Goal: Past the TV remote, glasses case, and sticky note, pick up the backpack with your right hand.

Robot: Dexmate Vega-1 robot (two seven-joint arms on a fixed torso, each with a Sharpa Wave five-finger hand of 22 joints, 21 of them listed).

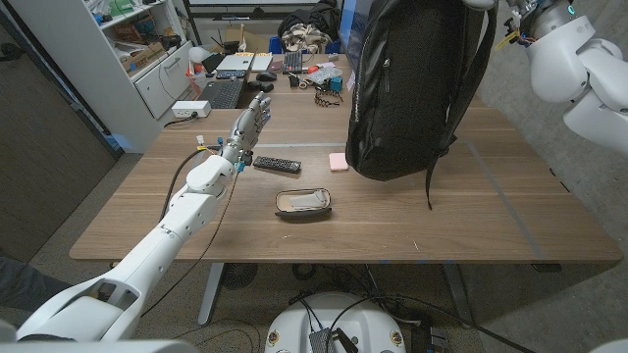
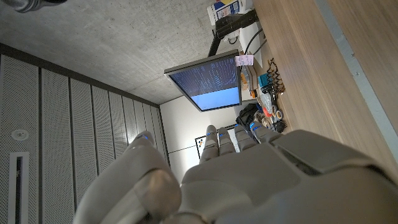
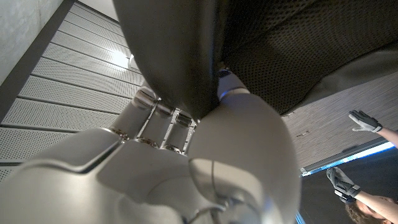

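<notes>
Right hand (image 3: 186, 162) grips black backpack (image 1: 412, 88), lifted at frame's upper center w/ base near tabletop (image 1: 491, 216). Left hand (image 1: 250, 123) open, holding nothing. Pickup looks essentially done.

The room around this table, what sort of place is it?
Probably an office or lab workspace: a monitor on a cluttered desk, a keyboard, and white shelves behind the wooden table.

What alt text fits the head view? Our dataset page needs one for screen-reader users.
A black backpack hangs lifted over a wooden table, its bottom at the tabletop. In front lie a TV remote, an open glasses case and a pink sticky note; the left hand hovers open.
</notes>
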